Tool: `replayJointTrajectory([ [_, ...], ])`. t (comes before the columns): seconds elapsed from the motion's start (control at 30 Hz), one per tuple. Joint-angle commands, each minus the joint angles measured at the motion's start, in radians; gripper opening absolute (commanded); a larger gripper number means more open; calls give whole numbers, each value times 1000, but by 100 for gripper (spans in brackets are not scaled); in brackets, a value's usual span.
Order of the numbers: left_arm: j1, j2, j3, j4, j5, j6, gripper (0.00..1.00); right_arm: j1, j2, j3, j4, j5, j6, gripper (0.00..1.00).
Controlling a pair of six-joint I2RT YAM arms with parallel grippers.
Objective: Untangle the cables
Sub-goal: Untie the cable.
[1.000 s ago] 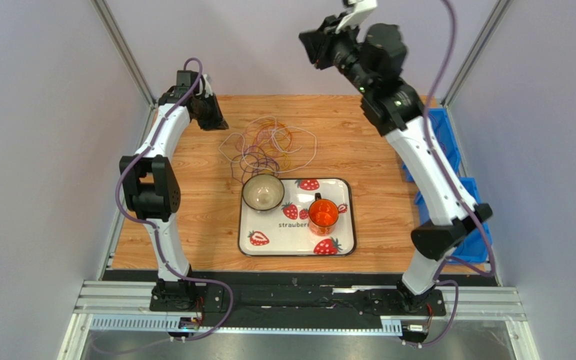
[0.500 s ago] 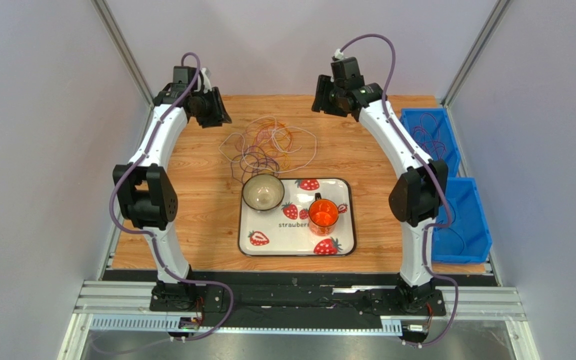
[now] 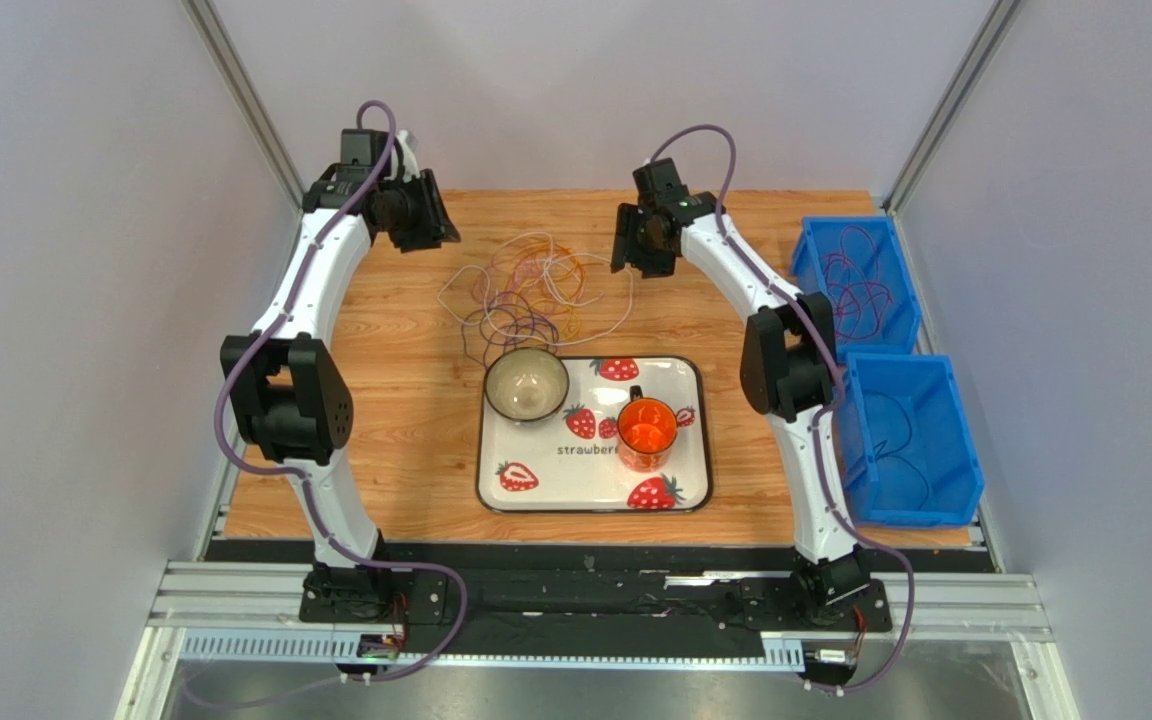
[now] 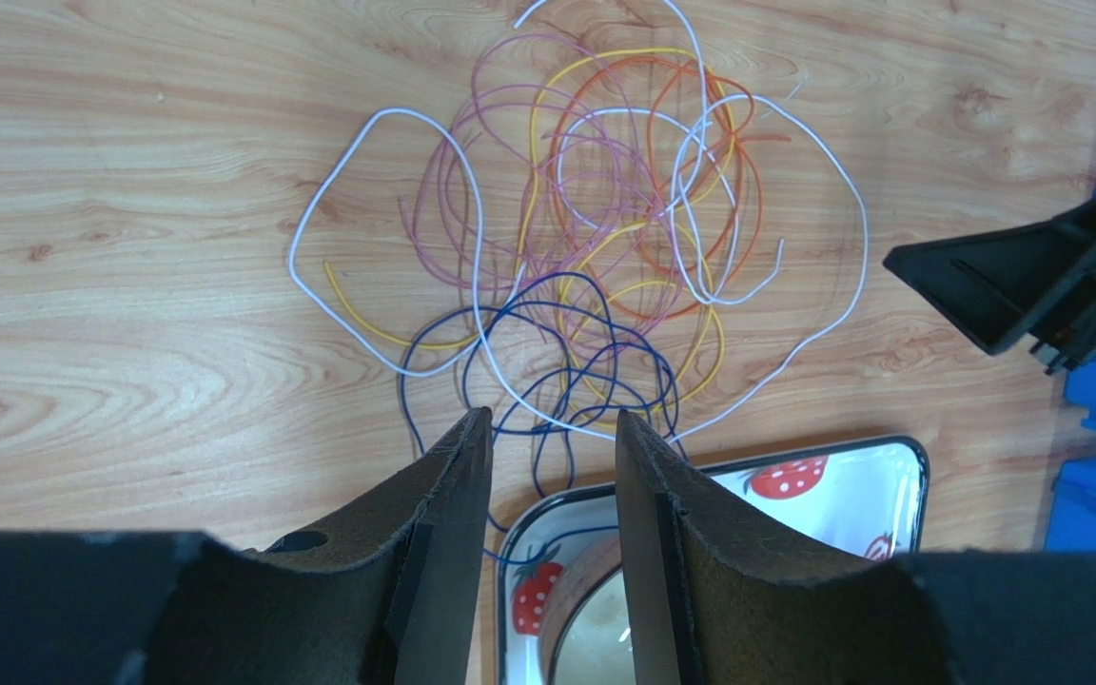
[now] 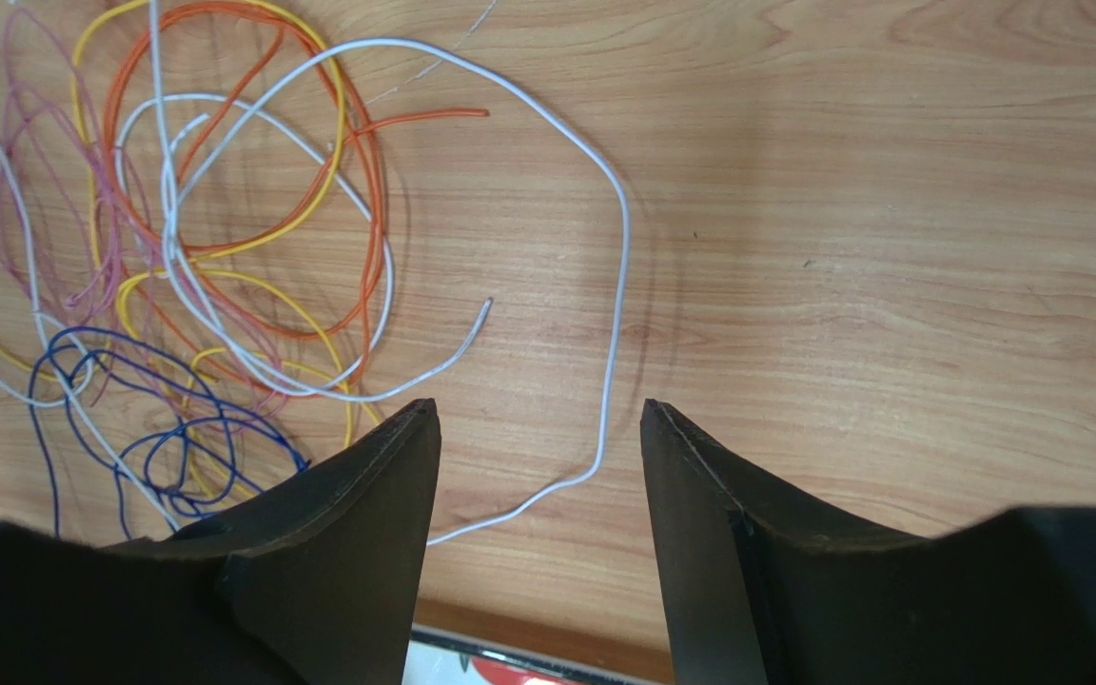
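Right gripper point(image 5: 537, 411) now low beside cables point(image 3: 534, 288); bins point(image 3: 842, 225) in top and left wrist views

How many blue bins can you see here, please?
2: the far bin and the near bin directly in front of it, both at the right edge of the table. None seems hidden.

Left arm point(image 3: 312, 278) and right arm point(image 3: 728, 258) are both showing glossy white tube links between chunky black joint housings point(image 3: 289, 398). Thin lilac hoses point(image 3: 373, 107) are running along each (looping loose up top). Matte black wedge-shaped fingers point(image 4: 440, 543) are tapering to blunt tips.
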Motion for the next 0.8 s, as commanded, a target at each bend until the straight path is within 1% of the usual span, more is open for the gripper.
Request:
replayJointTrajectory([
  [0.0, -2, -62, 5, 12, -9, 15, 46, -8, 41, 82, 13, -10, 3, 58],
  [0.2, -2, -56, 9, 10, -6, 15, 45, -11, 91, 97, 14, -2, 6, 56],
  [0.6, -2, -54, 9, 9, -1, 13, 45, -10, 133, 65, 37, -37, 20, 41],
  [0.67, -2, -53, 9, 7, -1, 13, 45, -10, 137, 67, 39, -45, 22, 36],
  [0.7, -2, -53, 9, 9, -1, 13, 45, -10, 137, 65, 40, -46, 22, 29],
  [0.77, -2, -53, 9, 9, -1, 13, 45, -8, 136, 65, 42, -46, 20, 25],
])
